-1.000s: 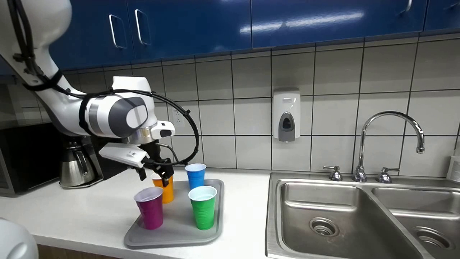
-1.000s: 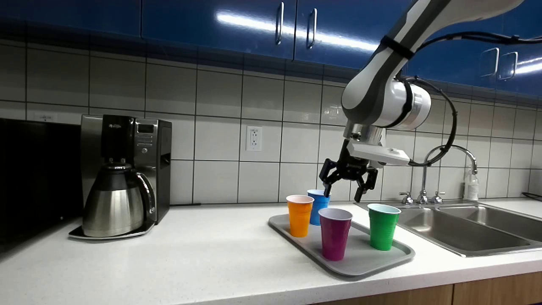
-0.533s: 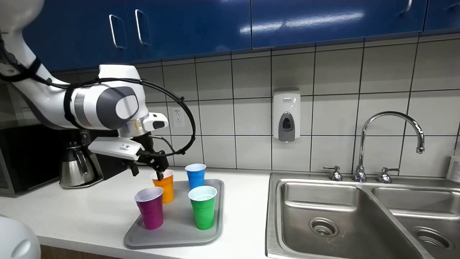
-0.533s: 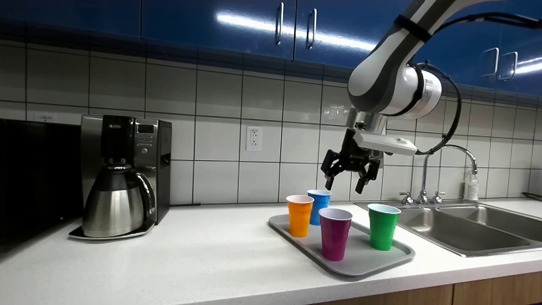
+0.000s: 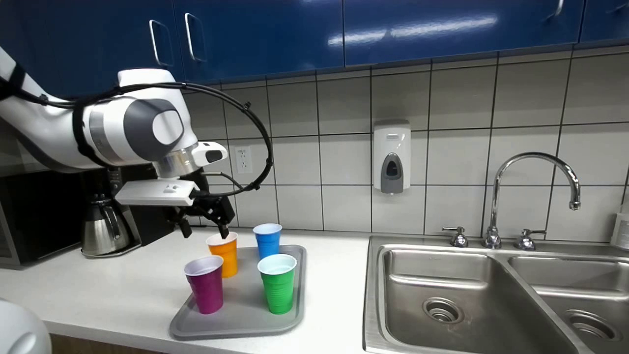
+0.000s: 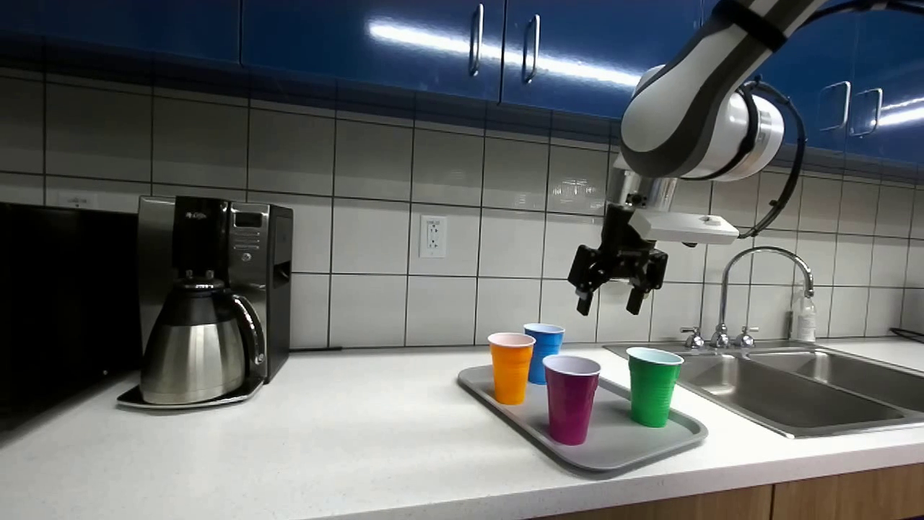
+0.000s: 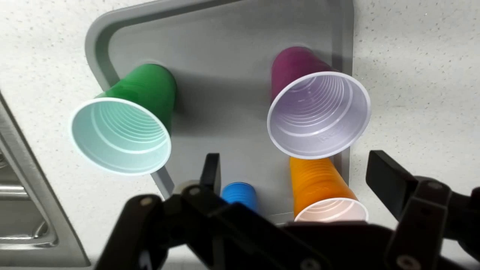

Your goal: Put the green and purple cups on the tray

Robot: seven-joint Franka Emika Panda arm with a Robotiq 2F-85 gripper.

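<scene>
The green cup (image 5: 278,292) (image 6: 652,393) (image 7: 150,88) stands upright on the grey tray (image 5: 245,322) (image 6: 613,453) (image 7: 225,48). The purple cup (image 5: 207,291) (image 6: 570,406) (image 7: 294,65) also stands upright on the tray, near one of its edges. Both cups show in both exterior views and in the wrist view, with their mouths open and nothing in them. My gripper (image 5: 204,232) (image 6: 610,303) (image 7: 298,174) is open and empty. It hangs above the tray and the cups, apart from all of them. Its two black fingers are spread wide in the wrist view.
An orange cup (image 5: 224,255) (image 6: 512,372) (image 7: 318,180) and a blue cup (image 5: 268,243) (image 6: 543,354) (image 7: 240,195) stand at the tray's back. A metal sink (image 5: 442,275) lies beside the tray. A coffee maker (image 6: 267,289) with its carafe (image 6: 195,361) stands across the counter.
My open gripper has risen away from the cups, drifting slightly right in an exterior view. More of the orange cup's rim shows below it. The cups and tray have stayed in place.
</scene>
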